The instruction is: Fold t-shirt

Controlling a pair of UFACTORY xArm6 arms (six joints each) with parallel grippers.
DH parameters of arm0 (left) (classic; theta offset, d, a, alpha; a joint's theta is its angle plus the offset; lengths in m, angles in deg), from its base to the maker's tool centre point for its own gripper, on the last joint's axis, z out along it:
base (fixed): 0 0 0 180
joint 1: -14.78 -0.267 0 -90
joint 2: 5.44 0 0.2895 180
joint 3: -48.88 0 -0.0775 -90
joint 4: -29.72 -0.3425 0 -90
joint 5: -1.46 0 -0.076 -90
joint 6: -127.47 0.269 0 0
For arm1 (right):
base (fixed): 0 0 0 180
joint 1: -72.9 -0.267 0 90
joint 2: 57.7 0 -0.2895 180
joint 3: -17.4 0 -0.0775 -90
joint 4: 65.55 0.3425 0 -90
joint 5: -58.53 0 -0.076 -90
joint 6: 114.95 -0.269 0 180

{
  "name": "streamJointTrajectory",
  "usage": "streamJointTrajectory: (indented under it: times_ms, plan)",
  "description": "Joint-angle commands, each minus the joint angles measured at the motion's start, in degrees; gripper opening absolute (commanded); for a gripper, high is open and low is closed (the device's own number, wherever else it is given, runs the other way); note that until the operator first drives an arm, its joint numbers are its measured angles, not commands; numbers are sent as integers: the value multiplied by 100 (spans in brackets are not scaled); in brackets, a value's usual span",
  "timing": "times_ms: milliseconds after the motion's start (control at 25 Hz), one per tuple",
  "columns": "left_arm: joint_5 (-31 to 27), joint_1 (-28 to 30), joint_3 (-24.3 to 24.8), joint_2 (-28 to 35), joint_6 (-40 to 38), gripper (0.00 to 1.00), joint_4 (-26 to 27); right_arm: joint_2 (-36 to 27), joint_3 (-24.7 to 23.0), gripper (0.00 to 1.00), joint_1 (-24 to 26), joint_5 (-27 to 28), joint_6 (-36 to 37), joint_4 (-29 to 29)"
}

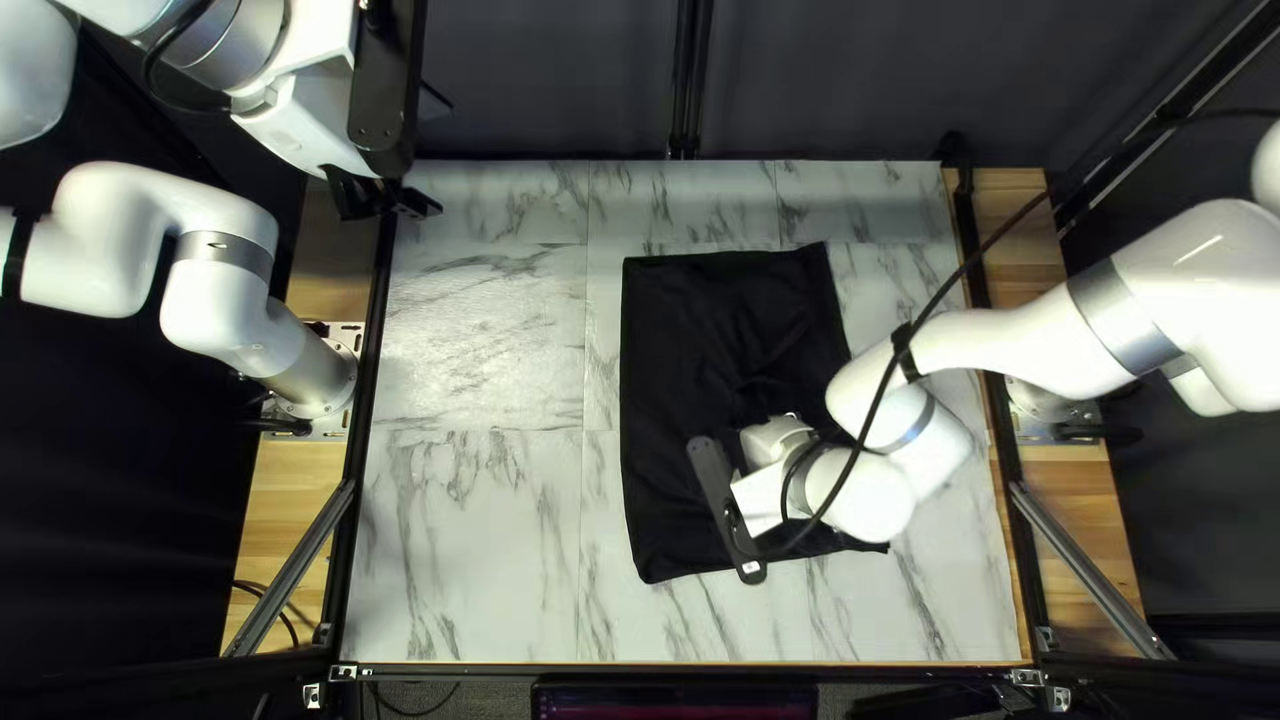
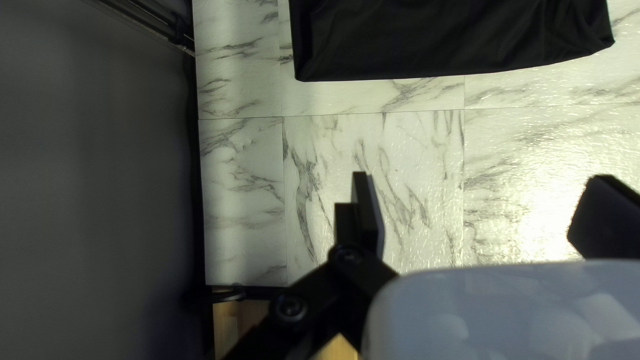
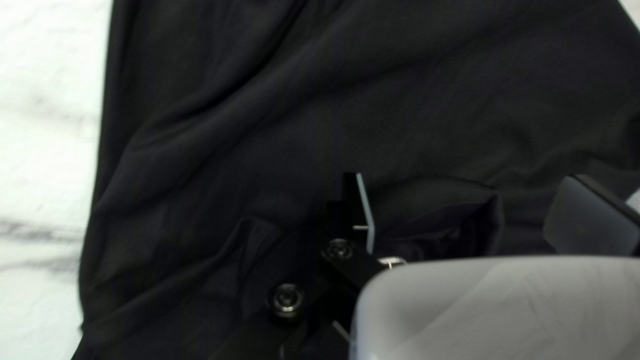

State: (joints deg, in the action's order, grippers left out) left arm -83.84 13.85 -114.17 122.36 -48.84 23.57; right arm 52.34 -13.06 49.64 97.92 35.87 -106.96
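The black t-shirt lies flat, roughly rectangular, lightly wrinkled.

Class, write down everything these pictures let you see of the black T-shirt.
The T-shirt is plain black, soft-looking cloth, spread flat in a roughly four-sided shape on the marble-patterned table. Creases cross it, one long side runs fairly straight, and the near end reaches wider than the far end. The right arm hides part of it. A fold gapes between the right gripper's open fingers; whether they touch the cloth is unclear.
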Motion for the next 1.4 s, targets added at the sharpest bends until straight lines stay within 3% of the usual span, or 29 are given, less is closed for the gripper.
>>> streamJointTrajectory:
  times_ms: [40,280,640,1000,1400]
  plan:
    - [0,0,0,0,0,100,0,164,-20,100,280,-377,-14,-326]
    - [0,0,0,0,0,100,0,206,-217,100,501,-652,112,-397]
    - [0,0,0,0,0,100,0,-1253,-1416,100,-110,306,-81,405]
    - [0,0,0,0,0,100,0,-1487,-1390,100,-354,1123,-269,738]
    - [0,0,0,0,0,100,0,-1731,-1576,100,-706,1508,-681,1027]
